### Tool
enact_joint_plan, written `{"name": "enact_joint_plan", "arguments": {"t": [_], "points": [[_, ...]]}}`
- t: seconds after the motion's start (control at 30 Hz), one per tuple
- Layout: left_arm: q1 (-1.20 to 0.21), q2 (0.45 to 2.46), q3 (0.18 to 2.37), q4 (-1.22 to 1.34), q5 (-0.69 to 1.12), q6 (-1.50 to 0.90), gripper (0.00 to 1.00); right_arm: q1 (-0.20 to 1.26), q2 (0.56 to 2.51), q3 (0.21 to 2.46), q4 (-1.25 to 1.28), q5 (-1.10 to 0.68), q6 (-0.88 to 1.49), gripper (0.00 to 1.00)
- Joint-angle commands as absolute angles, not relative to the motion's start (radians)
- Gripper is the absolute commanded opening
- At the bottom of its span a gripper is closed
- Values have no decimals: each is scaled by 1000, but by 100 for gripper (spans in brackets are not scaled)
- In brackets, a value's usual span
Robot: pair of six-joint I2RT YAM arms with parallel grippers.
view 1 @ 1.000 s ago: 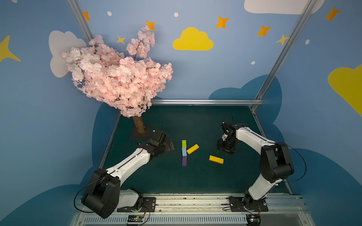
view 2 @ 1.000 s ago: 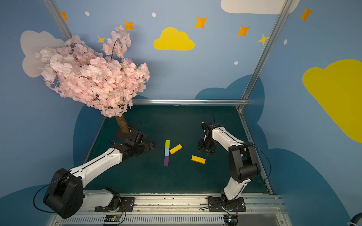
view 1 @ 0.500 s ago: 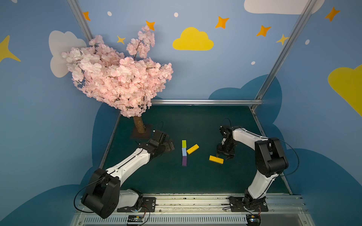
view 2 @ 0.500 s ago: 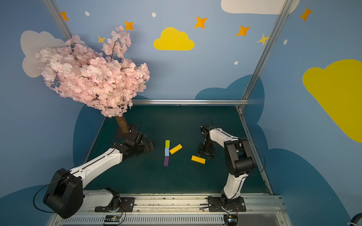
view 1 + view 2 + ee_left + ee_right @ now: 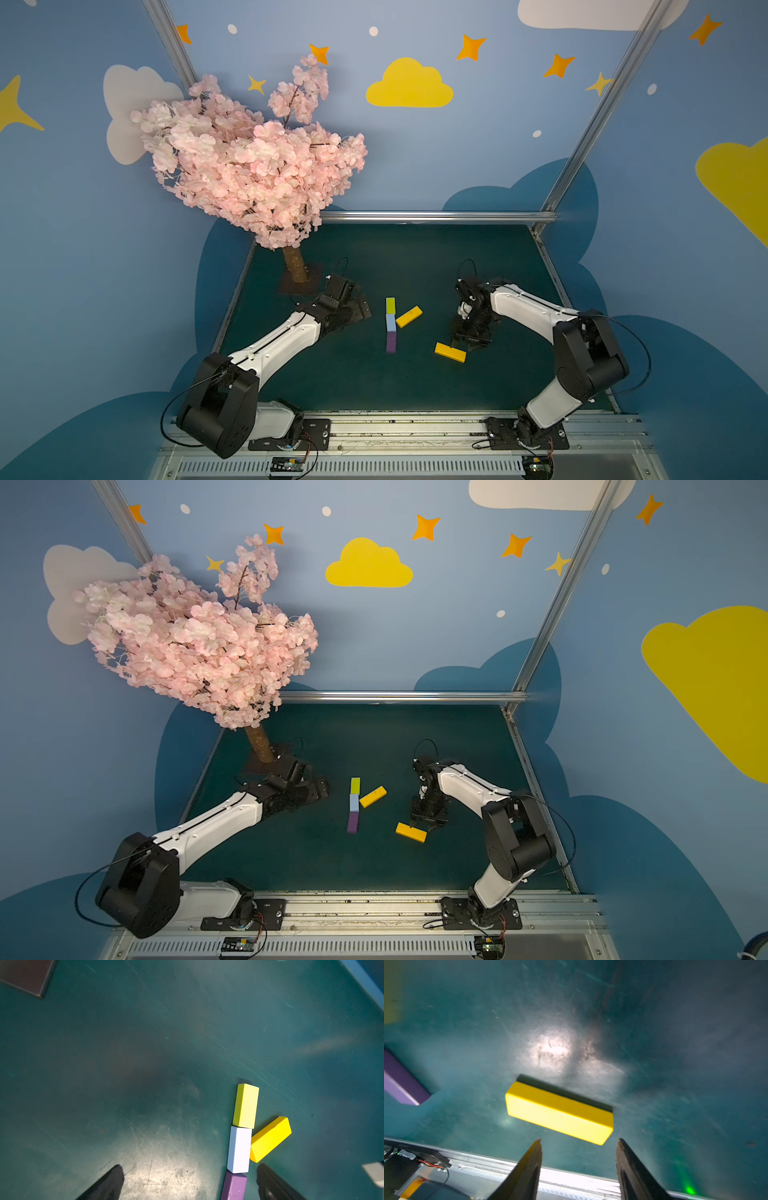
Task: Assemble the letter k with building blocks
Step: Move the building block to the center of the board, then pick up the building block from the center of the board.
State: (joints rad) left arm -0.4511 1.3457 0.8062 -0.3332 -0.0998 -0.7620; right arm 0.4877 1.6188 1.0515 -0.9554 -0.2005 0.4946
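- The pink blossom tree (image 5: pixel 253 174) stands on its dark base plate at the far left of the green table (image 5: pixel 374 386), behind the left arm.
- The left gripper (image 5: pixel 356 309) has its jaws spread wide with nothing between them. In the left wrist view (image 5: pixel 190 1167) only bare table lies across most of the gap.
- The stem of the letter k lies ahead of those jaws, a little apart from them in both top views. It is made of the lime-green block (image 5: pixel 390 305), the light-blue block (image 5: pixel 390 322) and the purple block (image 5: pixel 391 342), laid end to end in one straight line.
- In the left wrist view the purple block (image 5: pixel 233 1186) shows inside the gap, close to one finger. The light-blue (image 5: pixel 239 1149) and lime-green (image 5: pixel 246 1105) blocks run on beyond the tips.
- One orange-yellow block (image 5: pixel 409 316) leans out diagonally, its near corner touching the light-blue block's side on the stem's right.
- The second orange-yellow block (image 5: pixel 450 352) lies flat and loose, well apart from the stem and just in front of the right jaws.
- The right gripper (image 5: pixel 469 340) points down at the table with its jaws partly open and gripping nothing. In the right wrist view (image 5: pixel 579 1140) the loose block (image 5: pixel 558 1113) lies crosswise just past the fingertips, not between them.
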Motion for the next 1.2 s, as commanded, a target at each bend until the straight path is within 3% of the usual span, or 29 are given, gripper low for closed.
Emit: {"name": "enact_joint_plan", "arguments": {"t": [0.0, 0.1, 0.37, 0.67, 0.77, 0.9, 1.03, 1.17], "points": [[-456, 1353, 834, -340, -93, -741, 100, 529, 1582, 1094, -1034, -139, 427, 59], [-457, 1353, 834, -342, -95, -742, 100, 619, 1600, 1135, -1098, -174, 303, 61], [-457, 1351, 831, -340, -100, -749, 100, 681, 1764, 1241, -1329, 64, 297, 56], [-458, 1348, 835, -341, -106, -752, 100, 748, 1852, 1280, -1294, 29, 270, 44], [-457, 1354, 835, -343, -104, -752, 100, 776, 1874, 1290, -1279, 39, 270, 44], [-457, 1350, 831, -342, -104, -753, 100, 795, 1935, 1306, -1266, 64, 267, 47], [-457, 1343, 832, -346, -106, -753, 100, 809, 1962, 1312, -1235, 134, 228, 70], [-457, 1336, 828, -349, -114, -755, 100, 808, 1932, 1292, -1168, 134, 127, 73]]}}
